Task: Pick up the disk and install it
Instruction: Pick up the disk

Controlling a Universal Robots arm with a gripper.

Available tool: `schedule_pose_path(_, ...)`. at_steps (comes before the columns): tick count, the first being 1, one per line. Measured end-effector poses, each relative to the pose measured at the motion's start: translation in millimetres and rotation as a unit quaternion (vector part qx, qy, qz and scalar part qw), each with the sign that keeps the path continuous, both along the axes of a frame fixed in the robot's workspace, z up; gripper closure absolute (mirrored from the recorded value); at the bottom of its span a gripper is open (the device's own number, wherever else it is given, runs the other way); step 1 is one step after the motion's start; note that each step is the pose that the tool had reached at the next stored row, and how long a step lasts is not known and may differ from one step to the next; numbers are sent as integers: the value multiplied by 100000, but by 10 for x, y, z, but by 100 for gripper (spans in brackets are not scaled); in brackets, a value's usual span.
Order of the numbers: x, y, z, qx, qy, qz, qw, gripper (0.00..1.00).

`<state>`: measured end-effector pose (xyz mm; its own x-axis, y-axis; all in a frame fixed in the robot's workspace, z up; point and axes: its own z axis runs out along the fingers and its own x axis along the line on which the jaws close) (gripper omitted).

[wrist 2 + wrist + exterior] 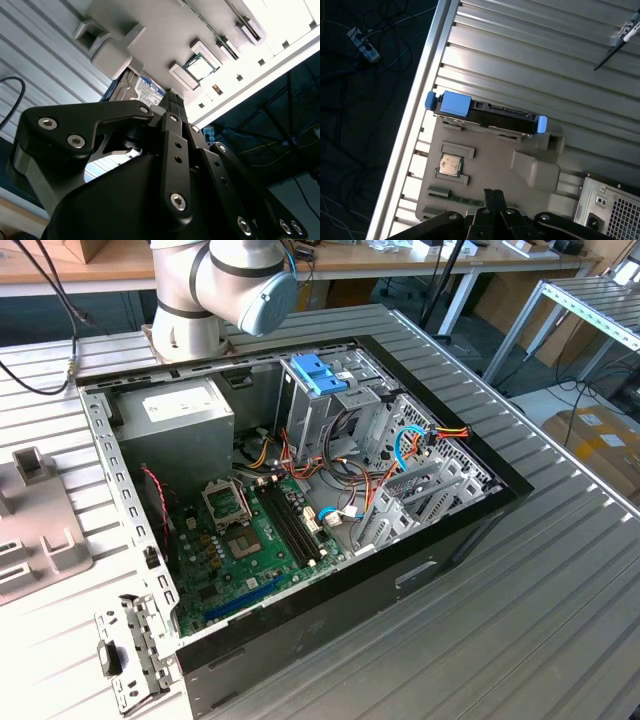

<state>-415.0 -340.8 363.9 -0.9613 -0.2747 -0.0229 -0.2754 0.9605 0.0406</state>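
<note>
Pincer (493, 195) tips sit pressed together with nothing between them, poised above the grey fixture tray (485, 145). They are well apart from the disk (490, 114), which lies at their twelve o'clock, past a small processor chip (451, 165) seated in its own pocket.

The disk stands on its long edge in a slot along the tray's far border. Its light-blue carrier rail shows as a tab at each end, and in the second wrist view its printed label faces outward. Standing it upright probably serves the grasp: both flat faces are exposed, so the tips can straddle the thin body from above. The slot also keeps it from tipping or sliding on the ribbed bench (530, 55).

In the exterior view the tray lies at nine o'clock from the open computer case (430, 570). Inside the case, the power supply (185, 415) fills the eleven o'clock corner. The drive cage (340, 410), topped by a bright-blue latch (318, 375), stands near one o'clock, its open bay likely the disk's destination.

I judge the pickup not yet begun: the disk is untouched in its slot.
</note>
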Motion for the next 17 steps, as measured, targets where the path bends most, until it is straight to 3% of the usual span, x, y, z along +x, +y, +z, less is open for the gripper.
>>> schedule_pose_path(9,6,0,-1,-1,0,3757,99929,89)
schedule_pose_path(17,14,0,-3,-3,2,7028,99753,89)
